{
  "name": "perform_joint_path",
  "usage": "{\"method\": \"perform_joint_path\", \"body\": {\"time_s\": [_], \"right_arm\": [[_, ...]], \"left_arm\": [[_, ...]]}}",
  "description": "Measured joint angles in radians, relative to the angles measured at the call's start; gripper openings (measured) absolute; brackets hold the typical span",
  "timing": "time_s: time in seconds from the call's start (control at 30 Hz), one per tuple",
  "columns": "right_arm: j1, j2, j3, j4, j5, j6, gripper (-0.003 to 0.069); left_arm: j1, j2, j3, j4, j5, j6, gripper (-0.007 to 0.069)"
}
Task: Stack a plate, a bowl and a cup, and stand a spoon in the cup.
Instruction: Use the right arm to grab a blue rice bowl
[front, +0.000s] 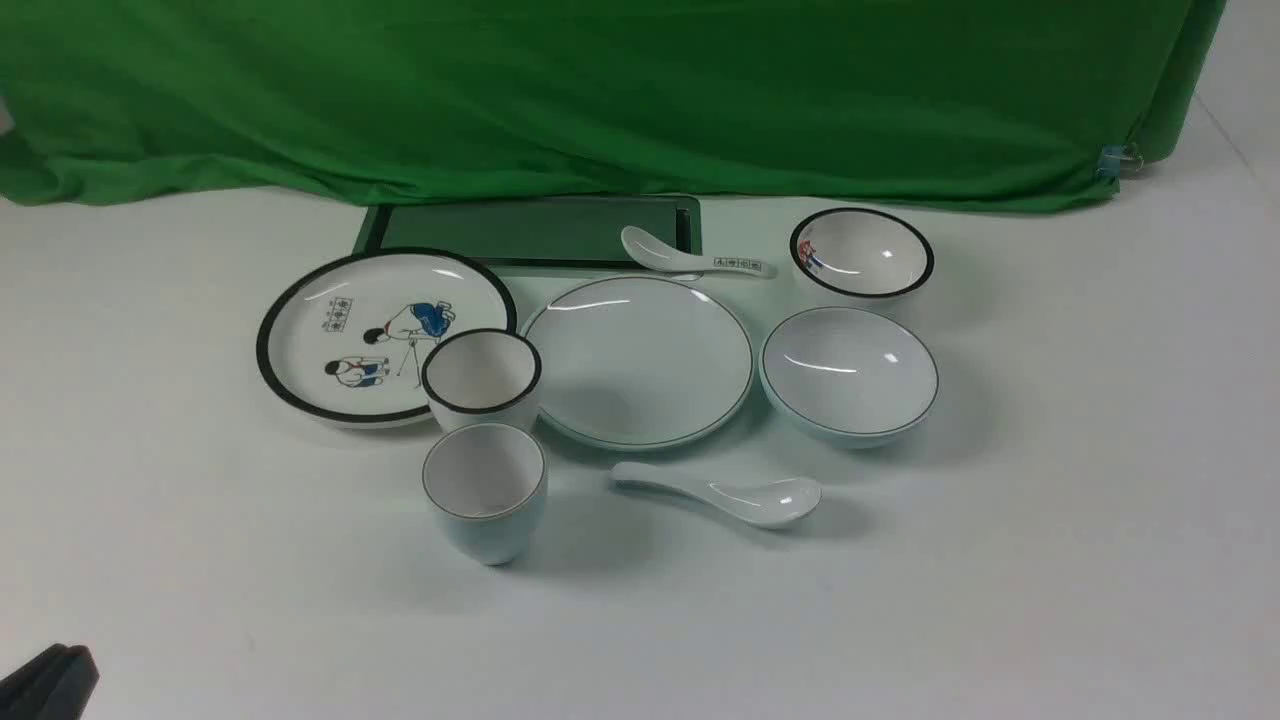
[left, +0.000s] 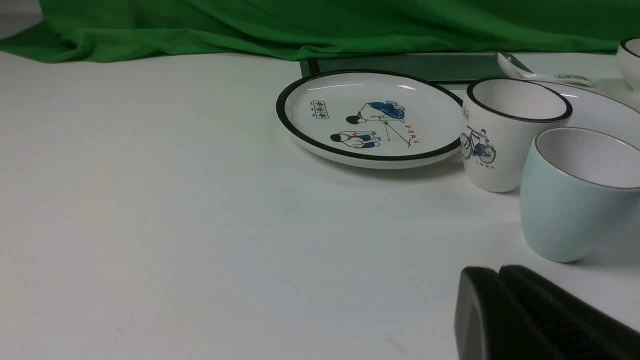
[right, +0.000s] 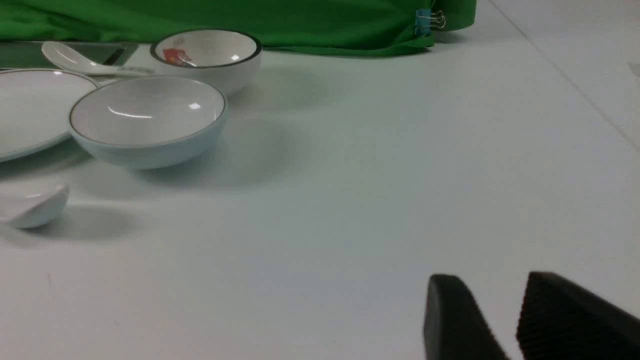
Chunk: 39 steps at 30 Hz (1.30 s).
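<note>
The front view's edge cuts off the left gripper (front: 75, 665).

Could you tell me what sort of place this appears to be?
It looks like a robot test table, perhaps in a lab: a green cloth is draped along the far side, held with a binder clip, and two robot grippers, left and right, reach in near loose tableware.

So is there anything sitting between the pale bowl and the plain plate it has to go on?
Nothing visible stands between the bowl and the plain plate; they're side by side, bowl to the right. The plain spoon lies nearer the robot, off that line.
</note>
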Motion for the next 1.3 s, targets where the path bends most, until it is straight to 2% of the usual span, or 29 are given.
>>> {"method": "perform_joint_path", "body": {"time_s": [1.03,1.2,1.3], "right_arm": [[0.0,0.0,0.0,-0.017,-0.006,-0.015,0.0242],[0.0,0.0,0.0,-0.019,-0.076,-0.015,0.0242],[0.0,0.0,0.0,-0.02,-0.292,-0.015,0.0242]], "left_arm": [[0.0,0.0,0.0,0.012,-0.013,0.0,-0.0029],[0.0,0.0,0.0,0.032,-0.139,0.0,-0.0029],[0.0,0.0,0.0,0.066,-0.324,0.0,-0.0029]]}}
